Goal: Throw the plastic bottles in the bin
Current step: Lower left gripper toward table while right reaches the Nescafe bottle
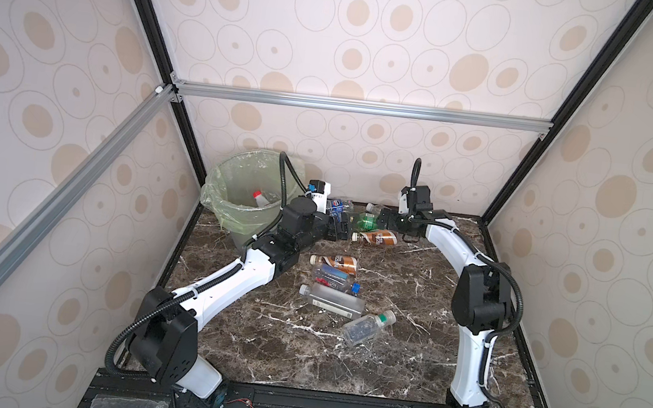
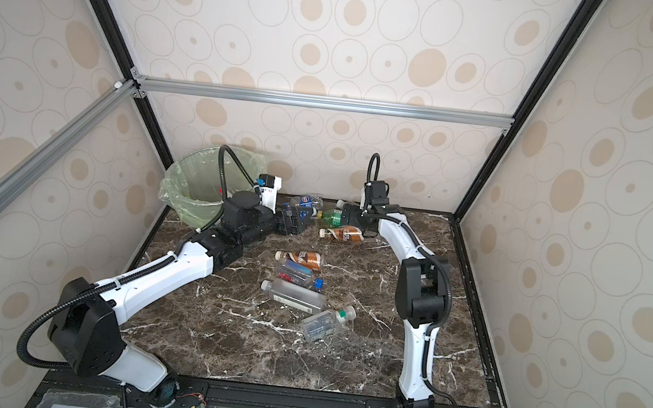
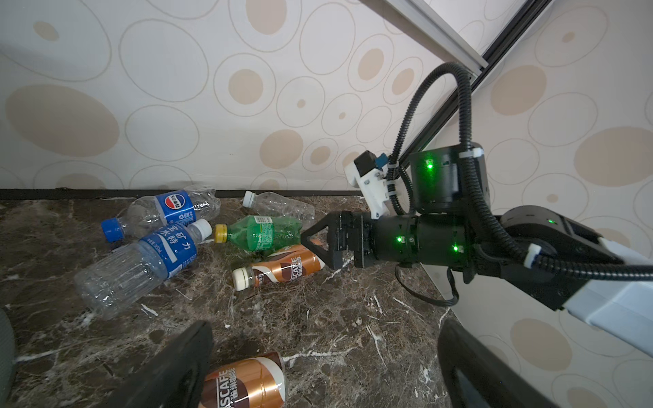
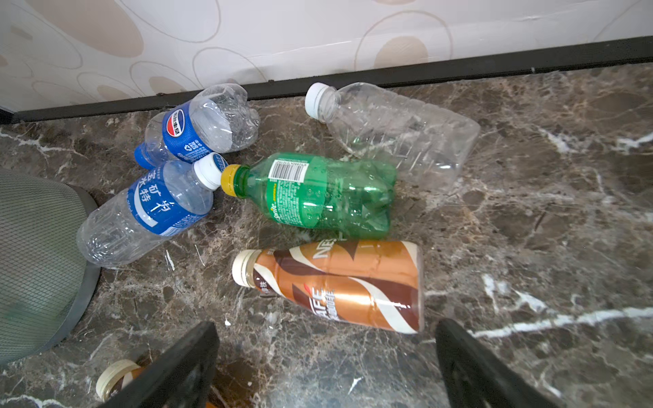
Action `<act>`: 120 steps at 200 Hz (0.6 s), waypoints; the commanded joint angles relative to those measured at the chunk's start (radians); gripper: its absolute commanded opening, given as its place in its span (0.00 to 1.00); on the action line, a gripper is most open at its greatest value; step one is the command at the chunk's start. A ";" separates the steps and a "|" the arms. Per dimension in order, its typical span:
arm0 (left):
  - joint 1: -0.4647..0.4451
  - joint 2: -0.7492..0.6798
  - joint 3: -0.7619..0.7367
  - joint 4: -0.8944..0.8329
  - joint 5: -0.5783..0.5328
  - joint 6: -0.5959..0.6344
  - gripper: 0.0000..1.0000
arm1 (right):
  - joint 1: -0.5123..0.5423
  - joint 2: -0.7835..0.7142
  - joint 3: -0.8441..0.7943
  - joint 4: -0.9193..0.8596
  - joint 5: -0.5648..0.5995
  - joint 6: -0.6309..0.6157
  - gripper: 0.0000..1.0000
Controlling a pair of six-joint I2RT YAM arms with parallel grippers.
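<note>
**Both pincers wide apart by the far bottle cluster**

Your left gripper (image 3: 327, 330) and right gripper (image 4: 327, 339) both stand with jaws apart, clamped on nothing.

The bin (image 1: 212, 200), a round translucent tub with a crinkly pale green bag folded over its rim, sits in the far left corner of the veined brown marble table (image 1: 404, 348). Only the top views show you the 1 red-capped bottle (image 1: 260, 198) lying inside it.

The right wrist view gives you 5 bottles lying near the back wall:
- a dimpled green bottle (image 4: 318, 194) with a yellow cap
- a glossy brown-labelled bottle (image 4: 339, 286) just beside it
- a ribbed clear bottle (image 4: 399, 130)
- a blue-capped cola bottle (image 4: 198, 130)
- a white-capped water bottle (image 4: 148, 212), its cap meeting the green one's

Only the left wrist view shows you the right gripper side-on. Its black fingers sit at the bases of the green and brown-labelled bottles, and you cannot tell whether they touch.

In both top views 4 more bottles lie mid-table:
- another brown bottle (image 1: 335, 262)
- a blue-and-red bottle (image 1: 333, 277)
- a square frosted bottle (image 1: 332, 300)
- a green-capped bottle (image 1: 367, 327)
</note>
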 commanded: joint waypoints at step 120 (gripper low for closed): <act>-0.006 0.073 0.001 0.060 0.025 -0.034 0.99 | 0.000 0.182 0.182 -0.106 -0.037 -0.101 0.99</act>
